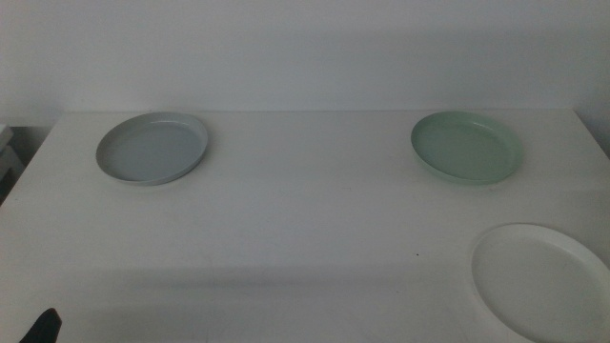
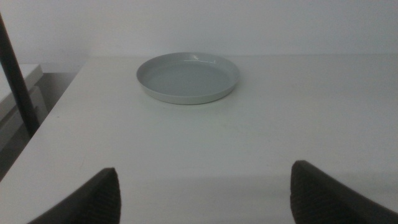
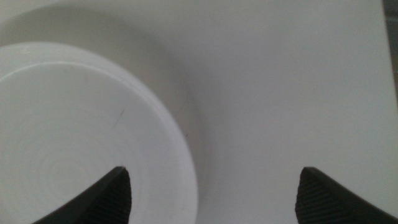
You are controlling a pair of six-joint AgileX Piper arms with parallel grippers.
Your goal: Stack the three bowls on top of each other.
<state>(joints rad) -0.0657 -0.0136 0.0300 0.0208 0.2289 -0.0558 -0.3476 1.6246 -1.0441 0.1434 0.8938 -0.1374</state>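
Two dark, matte, round-edged jaws on each hand [image 2: 205, 193]

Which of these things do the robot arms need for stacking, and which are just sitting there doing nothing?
For the job:
- grey-blue bowl
- mint green bowl
- white bowl
- left gripper, open, empty, facing the grey-blue bowl
- right gripper, open, empty, beside the white bowl

Just there:
- white table
- dark pole beside the table

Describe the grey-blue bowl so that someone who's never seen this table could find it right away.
On the white table, look to the far left corner in the middle view. The grey-blue bowl sits there alone, empty. The others are a mint green bowl far right and a white bowl near right.
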